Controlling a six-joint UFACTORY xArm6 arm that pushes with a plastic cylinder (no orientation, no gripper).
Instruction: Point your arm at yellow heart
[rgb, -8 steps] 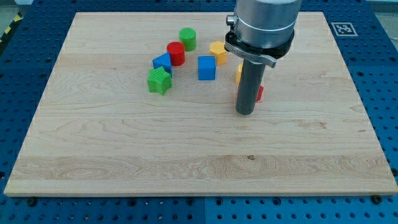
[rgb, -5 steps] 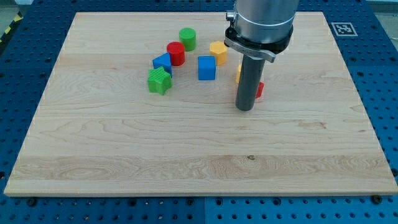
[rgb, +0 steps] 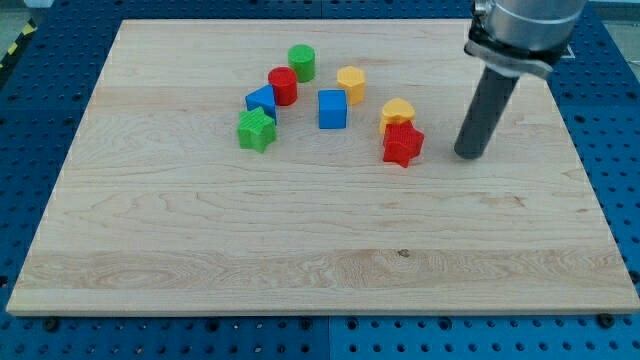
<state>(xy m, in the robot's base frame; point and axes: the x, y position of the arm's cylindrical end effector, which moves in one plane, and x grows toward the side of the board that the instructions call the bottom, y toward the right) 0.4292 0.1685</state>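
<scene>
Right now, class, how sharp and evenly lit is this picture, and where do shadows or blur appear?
Camera view: even, soft light, no glare on the board; blocks such as the yellow heart are sharp with faint shadows; my tip, to the heart's right, casts only a slight shadow; no obvious blur.

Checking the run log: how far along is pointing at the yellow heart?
Done: my tip rests on the board, to the view's right of the yellow heart and the red star.
In hand: a visible gap separates tip and heart.
Left: close that gap leftward and slightly up-view.
</scene>
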